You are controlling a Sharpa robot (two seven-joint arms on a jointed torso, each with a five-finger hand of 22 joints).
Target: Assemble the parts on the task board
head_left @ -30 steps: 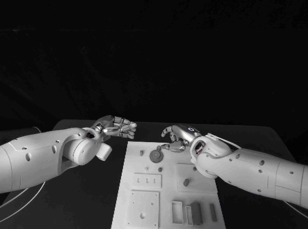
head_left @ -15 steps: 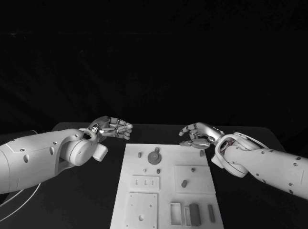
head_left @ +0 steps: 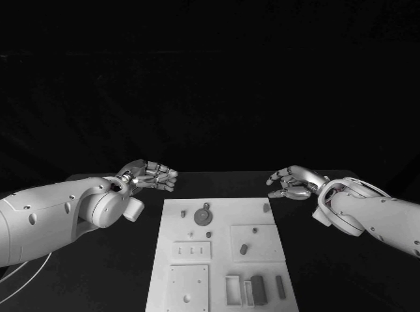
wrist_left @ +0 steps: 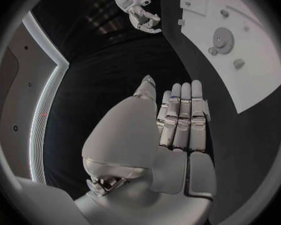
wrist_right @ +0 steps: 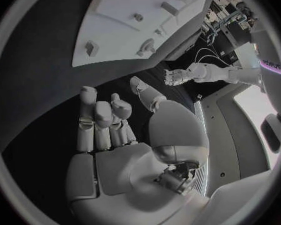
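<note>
Drawn back off the white board (head_left: 218,250) to its right: right hand (head_left: 294,182), fingers apart, holding nothing. Parked left of the board: left hand (head_left: 152,175), fingers straight, empty. Small parts (head_left: 203,216) lying untouched on the board; probably between steps.

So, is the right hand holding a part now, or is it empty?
Empty. The right hand shows a bare palm with its fingers apart and nothing between them; in the head view it hangs over the table, beside the task board.

Dim, colourless frames — black backdrop, bright white task board (head_left: 220,253), fisheye-bent edges in wrist views.
</note>
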